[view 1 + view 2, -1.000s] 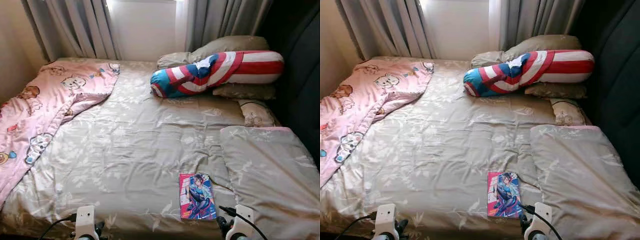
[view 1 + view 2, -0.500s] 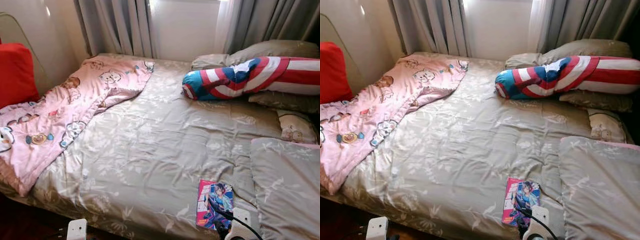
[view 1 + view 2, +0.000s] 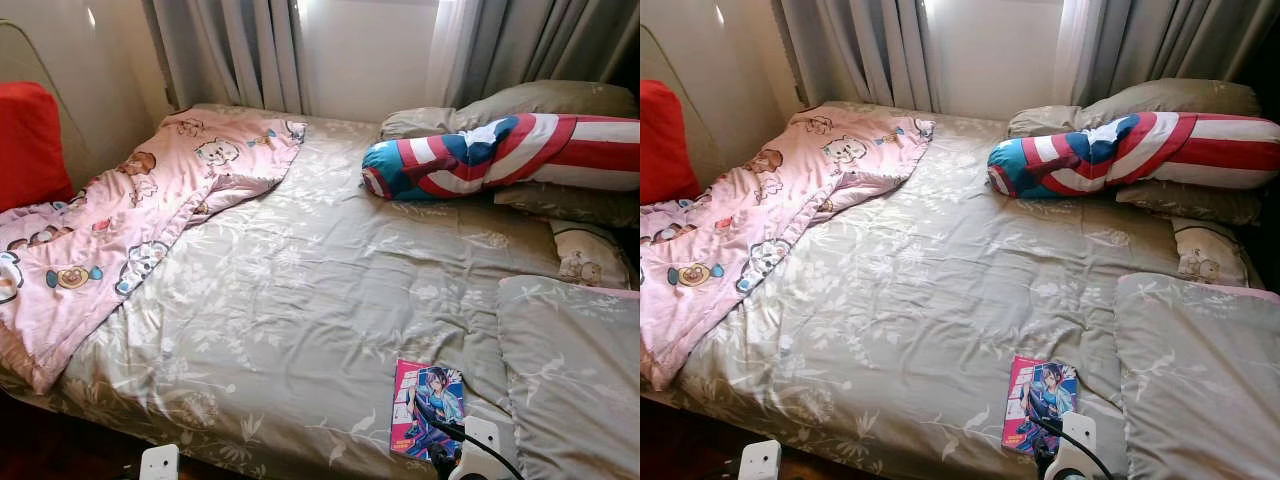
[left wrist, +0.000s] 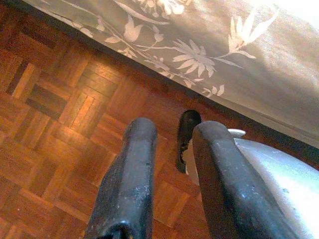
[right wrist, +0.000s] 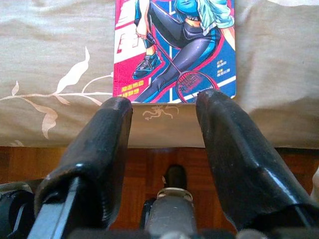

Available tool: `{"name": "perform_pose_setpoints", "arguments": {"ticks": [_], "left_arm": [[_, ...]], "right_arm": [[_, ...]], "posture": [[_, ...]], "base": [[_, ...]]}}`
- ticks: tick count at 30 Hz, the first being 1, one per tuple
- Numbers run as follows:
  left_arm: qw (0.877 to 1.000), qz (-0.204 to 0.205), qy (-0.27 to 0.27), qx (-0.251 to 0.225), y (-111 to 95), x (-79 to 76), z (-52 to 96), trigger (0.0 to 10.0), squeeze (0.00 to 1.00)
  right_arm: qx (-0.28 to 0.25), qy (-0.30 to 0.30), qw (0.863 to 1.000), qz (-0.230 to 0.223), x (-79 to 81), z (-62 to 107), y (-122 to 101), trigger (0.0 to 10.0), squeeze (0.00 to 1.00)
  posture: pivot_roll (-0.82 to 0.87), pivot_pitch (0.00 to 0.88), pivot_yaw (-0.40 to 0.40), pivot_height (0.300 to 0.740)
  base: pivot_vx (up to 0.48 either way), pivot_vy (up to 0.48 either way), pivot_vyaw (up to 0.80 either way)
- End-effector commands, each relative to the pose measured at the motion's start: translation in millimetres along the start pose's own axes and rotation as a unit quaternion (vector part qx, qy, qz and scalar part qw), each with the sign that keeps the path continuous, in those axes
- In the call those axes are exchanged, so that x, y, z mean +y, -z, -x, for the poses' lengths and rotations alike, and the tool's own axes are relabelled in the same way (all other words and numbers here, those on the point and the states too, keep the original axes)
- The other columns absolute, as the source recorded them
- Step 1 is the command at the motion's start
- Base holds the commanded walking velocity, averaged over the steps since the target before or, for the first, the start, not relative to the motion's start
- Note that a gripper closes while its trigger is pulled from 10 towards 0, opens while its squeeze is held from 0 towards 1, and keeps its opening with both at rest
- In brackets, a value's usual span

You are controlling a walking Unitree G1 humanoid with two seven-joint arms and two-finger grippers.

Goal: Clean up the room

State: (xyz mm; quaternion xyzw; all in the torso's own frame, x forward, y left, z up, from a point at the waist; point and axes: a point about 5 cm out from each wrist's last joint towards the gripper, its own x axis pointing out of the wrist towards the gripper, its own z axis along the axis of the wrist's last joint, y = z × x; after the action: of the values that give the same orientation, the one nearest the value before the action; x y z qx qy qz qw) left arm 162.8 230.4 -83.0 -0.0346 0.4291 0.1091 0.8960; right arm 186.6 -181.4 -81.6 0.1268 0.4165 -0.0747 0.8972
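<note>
View steadied, right gripper (image 5: 164,107) fingers (image 5: 227,144) parted before comic book (image 5: 175,47)

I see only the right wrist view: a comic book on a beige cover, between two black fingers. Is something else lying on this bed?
Observer: Yes. A pink cartoon blanket lies crumpled along the bed's left side.
Operator: Are there pillows?
Observer: A striped red, white and blue bolster lies at the right, on beige pillows.
Operator: Where is the left gripper?
Observer: The left gripper hangs open over the parquet floor, beside the bed's edge.
</note>
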Motion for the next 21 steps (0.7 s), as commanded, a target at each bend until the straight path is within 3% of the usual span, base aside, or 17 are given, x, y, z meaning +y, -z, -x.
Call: {"name": "perform_pose_setpoints", "arguments": {"ticks": [1, 12, 21], "left_arm": [[1.000, -0.006, -0.002, 0.016, 5.5, 0.3, 0.8, 10.0, 0.00], [1.000, -0.015, 0.000, 0.010, 2.8, 0.4, 0.3, 10.0, 0.00], [1.000, -0.018, 0.001, 0.005, -2.3, 0.2, -1.0, 10.0, 0.00]], "right_arm": [[0.014, 0.004, 1.000, -0.005, -2.6, 1.5, 6.7, 10.0, 0.00], [0.022, 0.003, 1.000, -0.002, -1.9, 2.2, 10.6, 10.0, 0.00], [0.023, 0.001, 1.000, -0.003, 0.0, 2.0, 11.0, 10.0, 0.00]], "posture": [[0.09, 0.058, -0.024, 0.740], [0.09, 0.044, -0.016, 0.740], [0.09, 0.053, -0.016, 0.740]], "base": [[0.000, 0.000, 0.00], [0.000, 0.283, 0.00], [0.000, 0.453, 0.00]]}}
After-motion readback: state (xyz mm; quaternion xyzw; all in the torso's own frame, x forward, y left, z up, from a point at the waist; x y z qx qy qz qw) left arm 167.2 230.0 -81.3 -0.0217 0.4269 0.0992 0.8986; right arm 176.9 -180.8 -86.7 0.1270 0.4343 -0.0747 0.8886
